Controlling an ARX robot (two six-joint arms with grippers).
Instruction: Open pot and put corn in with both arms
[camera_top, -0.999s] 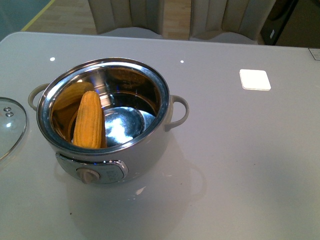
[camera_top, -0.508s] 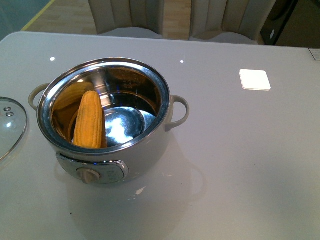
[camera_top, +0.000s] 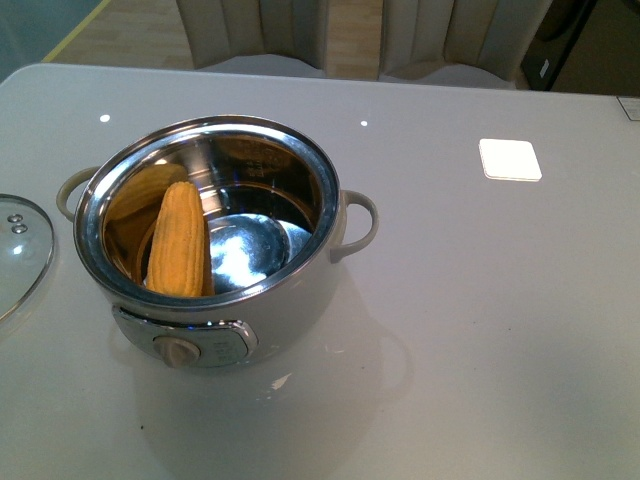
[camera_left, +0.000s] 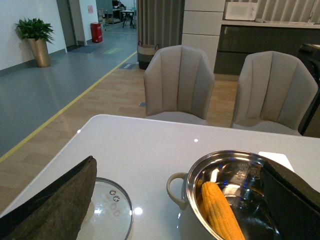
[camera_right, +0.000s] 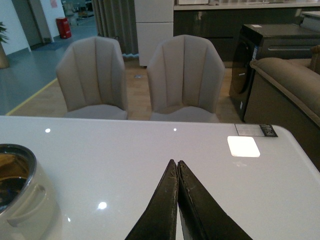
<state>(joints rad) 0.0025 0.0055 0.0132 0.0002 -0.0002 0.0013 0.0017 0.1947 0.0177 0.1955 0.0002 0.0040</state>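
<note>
Yellow-orange husked corn cob (camera_top: 178, 240) leans inside the lidless cream-white steel-lined pot (camera_top: 290, 300); the apparently finished task needs only clear retreat, left gripper (camera_left: 175, 200) spread empty, right gripper (camera_right: 177, 172) closed empty.

White table (camera_top: 500, 300) — pot (camera_top: 290, 300), glass lid (camera_top: 20, 255) (left), white card (camera_top: 510, 159).

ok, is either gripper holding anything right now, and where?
Nothing held. Left gripper is open and empty, right gripper is shut on nothing. The corn leans inside the pot; the lid lies beside it.
</note>
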